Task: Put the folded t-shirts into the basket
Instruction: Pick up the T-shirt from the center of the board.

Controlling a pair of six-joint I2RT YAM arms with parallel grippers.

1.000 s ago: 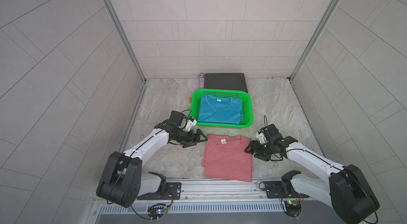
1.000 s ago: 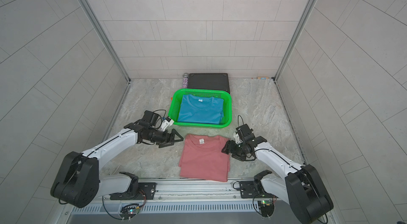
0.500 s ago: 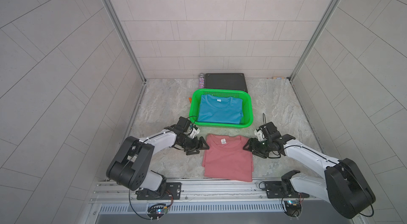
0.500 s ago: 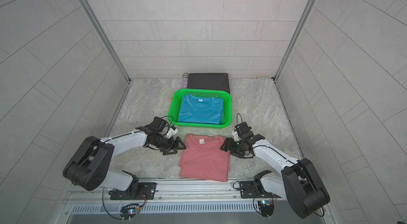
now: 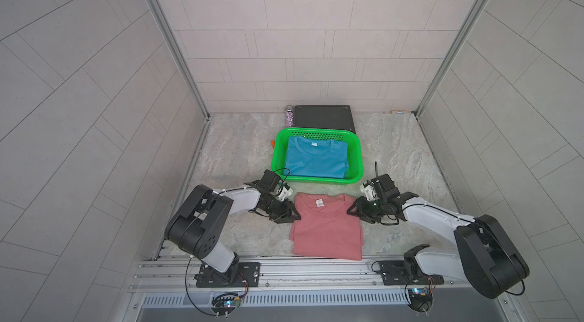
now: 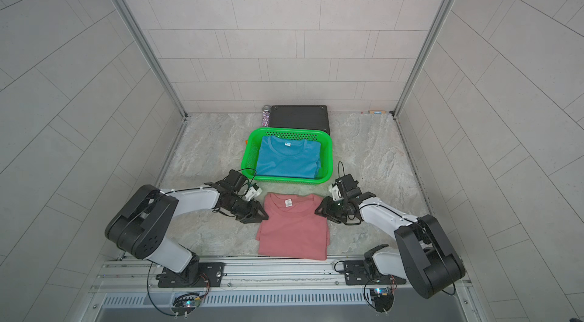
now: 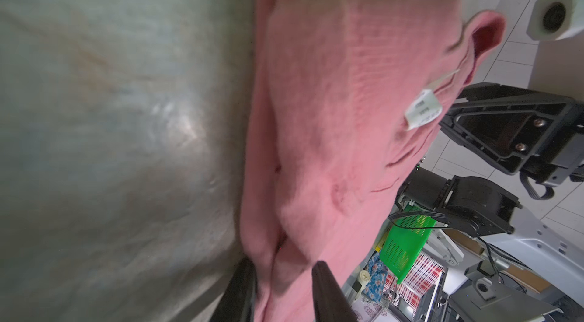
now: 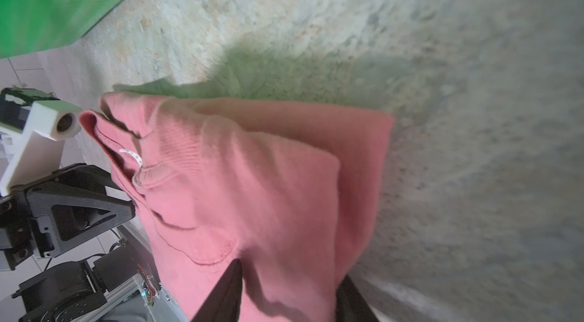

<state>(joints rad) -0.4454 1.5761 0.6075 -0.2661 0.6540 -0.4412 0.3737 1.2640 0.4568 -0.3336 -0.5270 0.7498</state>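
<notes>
In both top views the pink t-shirt (image 5: 327, 228) lies flat just in front of the basket (image 5: 357, 159), collar toward it, long axis front to back. The blue t-shirt (image 5: 316, 160) lies inside. My left gripper (image 5: 292, 214) and right gripper (image 5: 352, 211) cover its shoulder edges. Left wrist view: cut-off fingers (image 7: 240, 292) pinch blurred pink cloth. Right wrist view: fingers (image 8: 224, 292) likewise clamp the cloth.

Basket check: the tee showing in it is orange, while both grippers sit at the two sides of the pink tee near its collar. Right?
Not quite. The tee showing in the basket is the sky blue tee, not orange; both top views show it. The rest holds: the left gripper and right gripper sit at the two sides of the pink tee, near its collar.
</notes>
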